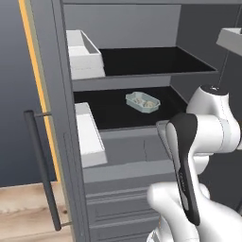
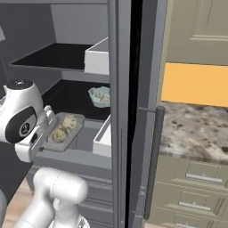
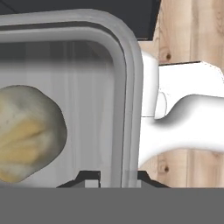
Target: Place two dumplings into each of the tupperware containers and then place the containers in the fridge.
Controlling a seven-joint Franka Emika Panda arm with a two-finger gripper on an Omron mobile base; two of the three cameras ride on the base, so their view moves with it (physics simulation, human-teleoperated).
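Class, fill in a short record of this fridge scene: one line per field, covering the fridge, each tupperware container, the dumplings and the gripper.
fridge: doors open, dark shelves inside, white bins on the doors
first container: resting on the middle black shelf, dumplings inside
second container: held at the fridge opening, in front of the middle shelf, not yet set down
dumplings: two in the held container
gripper: shut on the rim of the second container
stage: one container stored, one still to place
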